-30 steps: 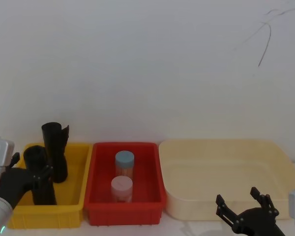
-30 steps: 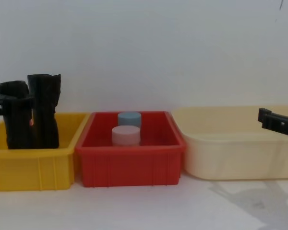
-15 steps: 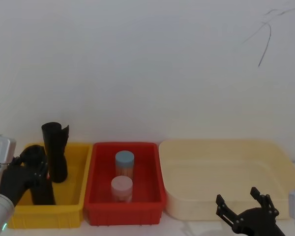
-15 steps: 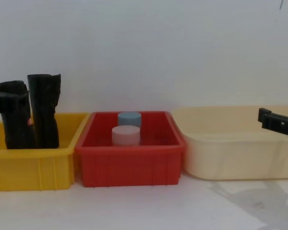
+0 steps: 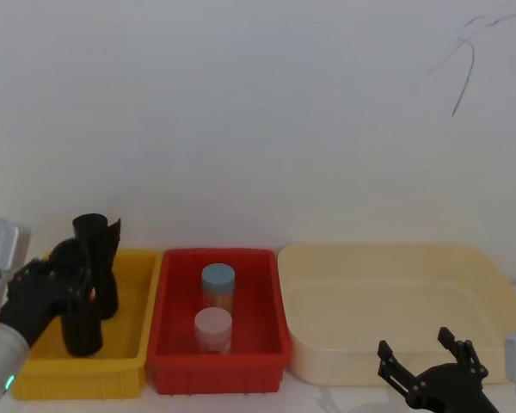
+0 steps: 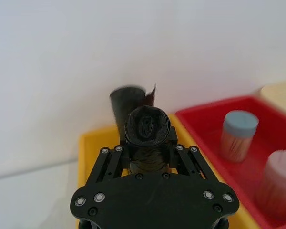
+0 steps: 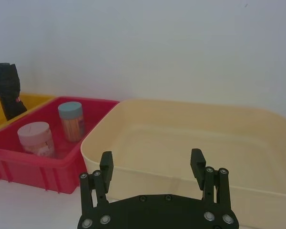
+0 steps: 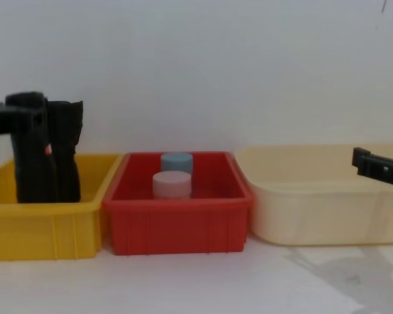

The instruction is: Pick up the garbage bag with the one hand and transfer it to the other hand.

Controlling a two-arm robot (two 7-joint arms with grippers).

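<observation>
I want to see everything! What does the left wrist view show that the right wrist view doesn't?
Left wrist view: the left gripper clamped on the garbage bag, seen end-on. Right wrist view: the open right gripper facing the cream tub. Both: the other black roll, the yellow bin, and the red bin with its blue-lidded jar and pink-lidded jar.

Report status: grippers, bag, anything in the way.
Left gripper shut on garbage bag, upright, lower end inside yellow bin. Right gripper open, low before cream tub. Taller black roll close beside the bag; red bin between the arms.
</observation>
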